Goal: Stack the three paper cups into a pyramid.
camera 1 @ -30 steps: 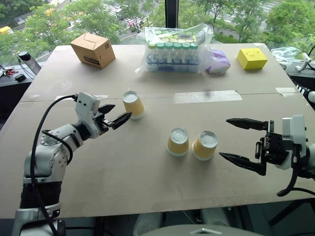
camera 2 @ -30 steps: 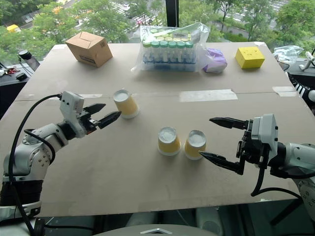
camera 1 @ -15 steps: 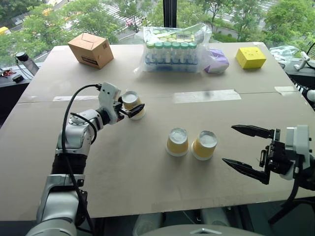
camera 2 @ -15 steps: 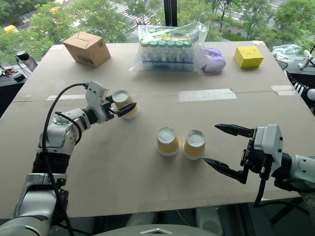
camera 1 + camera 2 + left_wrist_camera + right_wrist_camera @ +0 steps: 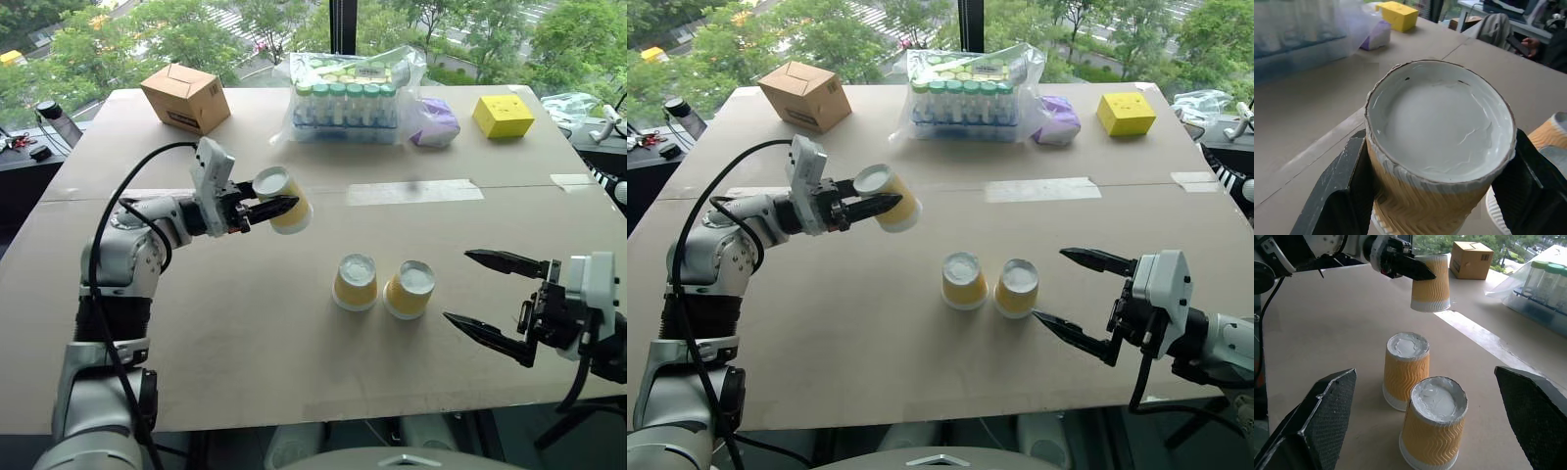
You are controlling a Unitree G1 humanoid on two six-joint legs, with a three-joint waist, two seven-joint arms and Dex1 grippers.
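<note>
Left claw clamped on inverted cup, lifted off tabletop, axis tilted, base toward 10 o'clock. Other two cups upright-inverted, side by side. Right claw wide open, empty.

L gripper clamped cup — lifted off table.

Bare table lies all round the two standing cups; bottle bag crowds the far edge.
</note>
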